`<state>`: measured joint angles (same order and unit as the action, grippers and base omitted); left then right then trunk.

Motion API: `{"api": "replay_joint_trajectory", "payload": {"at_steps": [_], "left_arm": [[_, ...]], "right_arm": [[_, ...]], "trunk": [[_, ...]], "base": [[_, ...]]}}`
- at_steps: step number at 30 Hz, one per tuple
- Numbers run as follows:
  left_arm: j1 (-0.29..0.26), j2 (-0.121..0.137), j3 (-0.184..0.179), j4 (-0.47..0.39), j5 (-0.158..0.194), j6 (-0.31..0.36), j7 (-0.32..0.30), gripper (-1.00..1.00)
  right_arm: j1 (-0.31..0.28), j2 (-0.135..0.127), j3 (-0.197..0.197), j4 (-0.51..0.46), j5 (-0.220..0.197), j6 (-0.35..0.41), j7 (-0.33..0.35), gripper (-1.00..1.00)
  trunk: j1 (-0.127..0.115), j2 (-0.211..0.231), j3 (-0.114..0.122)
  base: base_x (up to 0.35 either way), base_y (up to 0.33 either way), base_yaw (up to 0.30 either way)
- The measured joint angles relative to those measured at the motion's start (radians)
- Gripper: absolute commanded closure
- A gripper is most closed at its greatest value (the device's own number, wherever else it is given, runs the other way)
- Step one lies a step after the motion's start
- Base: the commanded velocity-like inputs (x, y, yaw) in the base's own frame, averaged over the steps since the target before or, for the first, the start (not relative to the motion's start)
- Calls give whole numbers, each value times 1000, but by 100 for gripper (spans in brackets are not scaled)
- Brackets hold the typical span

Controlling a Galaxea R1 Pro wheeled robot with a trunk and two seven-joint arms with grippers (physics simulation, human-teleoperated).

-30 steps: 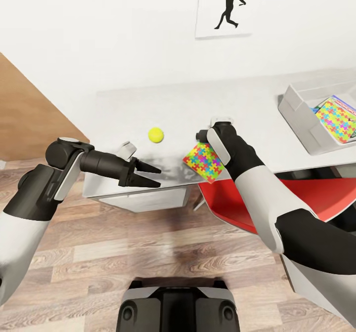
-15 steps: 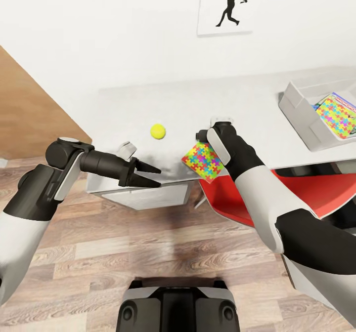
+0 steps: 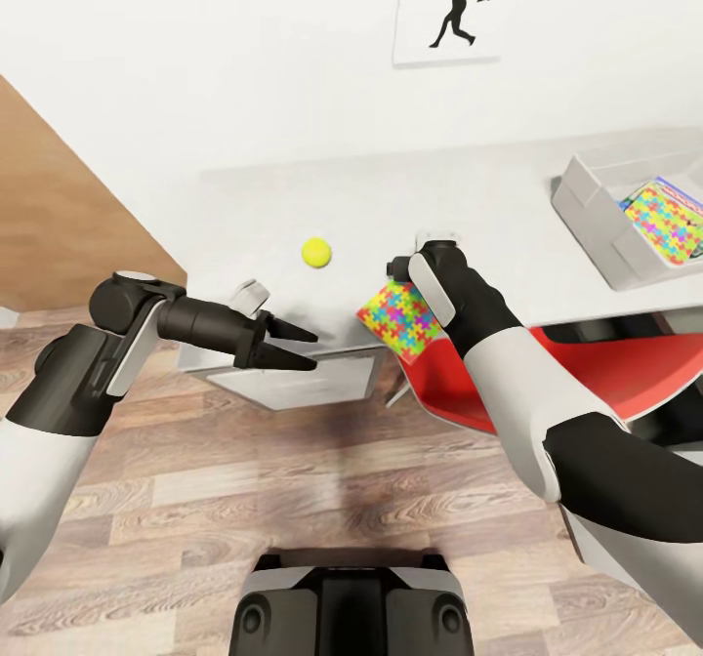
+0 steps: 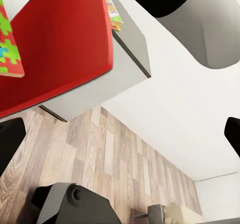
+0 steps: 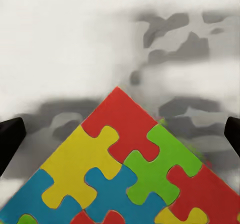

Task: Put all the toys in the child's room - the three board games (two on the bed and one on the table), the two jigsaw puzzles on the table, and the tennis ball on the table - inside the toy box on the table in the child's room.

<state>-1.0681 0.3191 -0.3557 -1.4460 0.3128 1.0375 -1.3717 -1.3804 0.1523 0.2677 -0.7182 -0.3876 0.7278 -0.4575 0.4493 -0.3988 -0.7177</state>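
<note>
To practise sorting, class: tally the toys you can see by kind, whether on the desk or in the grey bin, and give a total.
Jigsaw puzzles: 2, one at the table's near edge, one in the toy box
Tennis ball: 1
Board games: 1 partly showing beneath the puzzle in the toy box
Total: 4

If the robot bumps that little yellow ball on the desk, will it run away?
Probably yes. The ball is round and sits alone on the flat, smooth desk, with nothing beside it to stop a roll. It looks small and light, so even a gentle nudge from the open left gripper might send it off the edge.
</note>
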Motion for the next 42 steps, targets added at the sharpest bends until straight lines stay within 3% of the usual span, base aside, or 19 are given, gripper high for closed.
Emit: {"api": "replay_joint_trajectory", "payload": {"at_steps": [35, 42], "left_arm": [[0, 1, 1, 0, 1, 0, 0, -100], [0, 1, 1, 0, 1, 0, 1, -100]], "right_arm": [[-1, -1, -9, 2, -18, -11, -8, -100], [-4, -3, -9, -47, -16, -1, -10, -100]], "trunk": [[0, 0, 0], [0, 0, 0]], "base": [[-21, 8, 0], [0, 0, 0]]}}
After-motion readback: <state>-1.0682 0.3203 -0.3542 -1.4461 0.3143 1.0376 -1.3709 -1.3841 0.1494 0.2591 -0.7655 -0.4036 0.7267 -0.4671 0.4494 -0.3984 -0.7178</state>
